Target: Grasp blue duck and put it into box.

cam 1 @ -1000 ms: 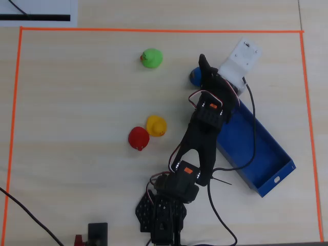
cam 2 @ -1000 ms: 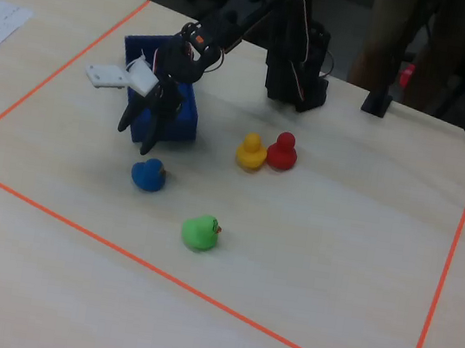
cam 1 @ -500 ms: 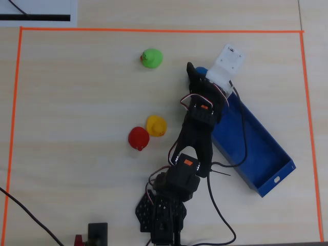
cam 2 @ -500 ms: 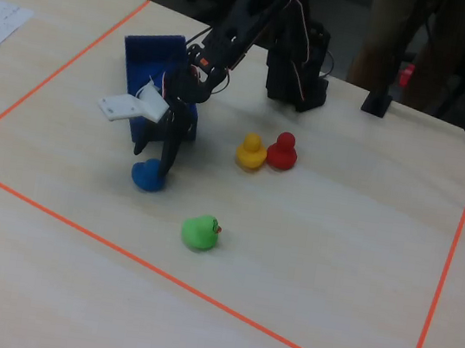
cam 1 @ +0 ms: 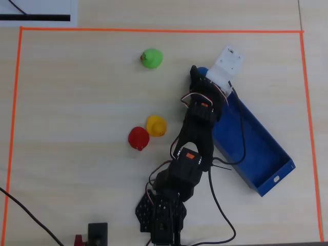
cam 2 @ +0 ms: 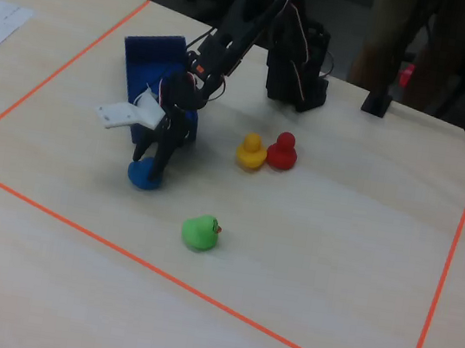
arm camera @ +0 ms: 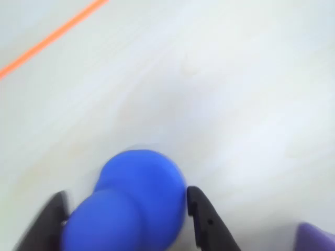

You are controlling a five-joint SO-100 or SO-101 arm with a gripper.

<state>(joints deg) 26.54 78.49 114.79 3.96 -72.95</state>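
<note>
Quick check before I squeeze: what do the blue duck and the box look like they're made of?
Blue duck: looks like soft matte rubber or vinyl, smooth and rounded with no glare; softness is a guess. Box: looks like rigid plastic, thin straight walls, crisp corners and a faint sheen.

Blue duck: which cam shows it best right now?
Wrist view: the blue duck fills the lower frame between the fingers, though blurred. The fixed view shows it small on the table under the gripper; the overhead view shows only a sliver beside the arm.
</note>
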